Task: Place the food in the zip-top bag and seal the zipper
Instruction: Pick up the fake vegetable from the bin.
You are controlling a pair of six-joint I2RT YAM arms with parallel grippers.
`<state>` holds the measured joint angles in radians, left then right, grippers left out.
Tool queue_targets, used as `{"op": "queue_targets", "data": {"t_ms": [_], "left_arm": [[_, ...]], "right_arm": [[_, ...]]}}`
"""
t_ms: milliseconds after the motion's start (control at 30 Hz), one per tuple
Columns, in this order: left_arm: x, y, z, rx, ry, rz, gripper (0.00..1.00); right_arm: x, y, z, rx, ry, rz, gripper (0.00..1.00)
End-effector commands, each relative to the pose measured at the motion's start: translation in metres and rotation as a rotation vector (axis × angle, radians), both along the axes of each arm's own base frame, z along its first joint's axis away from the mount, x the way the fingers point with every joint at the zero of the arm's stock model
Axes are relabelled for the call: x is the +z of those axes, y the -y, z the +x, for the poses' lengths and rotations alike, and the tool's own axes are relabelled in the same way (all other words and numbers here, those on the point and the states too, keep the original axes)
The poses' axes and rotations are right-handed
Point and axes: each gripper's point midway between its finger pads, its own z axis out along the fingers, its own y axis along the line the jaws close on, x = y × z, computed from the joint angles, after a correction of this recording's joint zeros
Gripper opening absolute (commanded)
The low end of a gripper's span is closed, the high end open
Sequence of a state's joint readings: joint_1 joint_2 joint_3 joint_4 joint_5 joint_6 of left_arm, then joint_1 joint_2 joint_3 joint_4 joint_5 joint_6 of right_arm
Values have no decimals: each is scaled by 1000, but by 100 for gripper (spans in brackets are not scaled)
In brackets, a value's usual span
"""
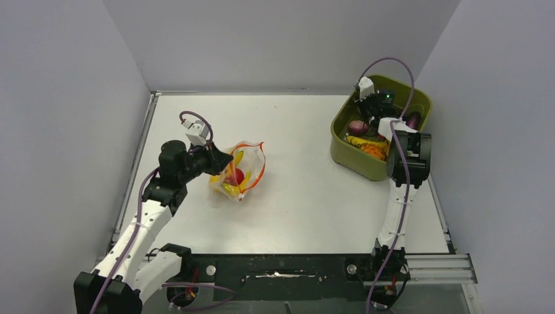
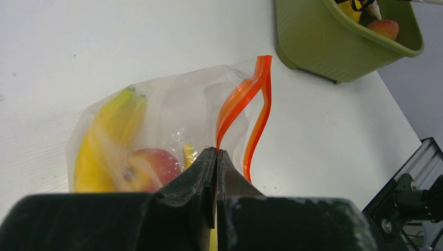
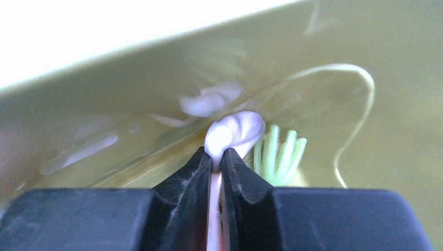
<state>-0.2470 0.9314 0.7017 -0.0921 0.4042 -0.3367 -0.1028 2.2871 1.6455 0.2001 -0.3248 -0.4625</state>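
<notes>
Zip-top bag point(image 1: 239, 171) is recorded lying on the white worktop point(image 1: 294, 196), left of centre and well apart from the right edge. Olive-green bin point(image 1: 357, 160) is set in the far right corner of the worktop.

Bag is crinkled and transparent, its mouth gaping. A yellow banana point(image 2: 104, 136) and a red round fruit point(image 2: 156, 164) are seen through the film, touching each other. A smaller yellow piece is glimpsed beside the fruit.

More food is held in the bin: a purple eggplant point(image 1: 413, 120) near the far right wall, orange pieces point(image 1: 374, 150) near the near wall, a peach point(image 2: 384, 29) among them.

Zipper point(image 2: 237, 102) is noted as an orange-red strip, its two halves parted and curving upward from the bag.

Left gripper point(image 2: 216, 151) is pressed fully together, one side of the zipper pinched partway along between its jaws.

Right gripper point(image 3: 219, 154) is lowered inside the bin. Its jaws are drawn nearly together on a narrow white piece point(image 3: 235, 130), with pale green strands point(image 3: 277, 154) just beside it. Possibly a toy vegetable; the close view is too blurred to say which.
</notes>
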Motion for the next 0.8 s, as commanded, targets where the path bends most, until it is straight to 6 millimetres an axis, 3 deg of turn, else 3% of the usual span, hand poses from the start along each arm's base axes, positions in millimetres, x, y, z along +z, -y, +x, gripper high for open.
{"op": "queue_targets", "data": {"t_ms": [0, 200, 533, 767], "left_arm": [[16, 0, 7, 5, 63, -15, 0], [14, 0, 8, 4, 58, -14, 0], [18, 0, 7, 3, 63, -19, 0], [16, -2, 7, 14, 54, -14, 0]], "right_arm": [[41, 14, 12, -58, 127, -5, 4], [62, 19, 4, -81, 177, 13, 0], [87, 3, -10, -21, 191, 69, 0], [107, 8, -28, -110, 159, 73, 0]]}}
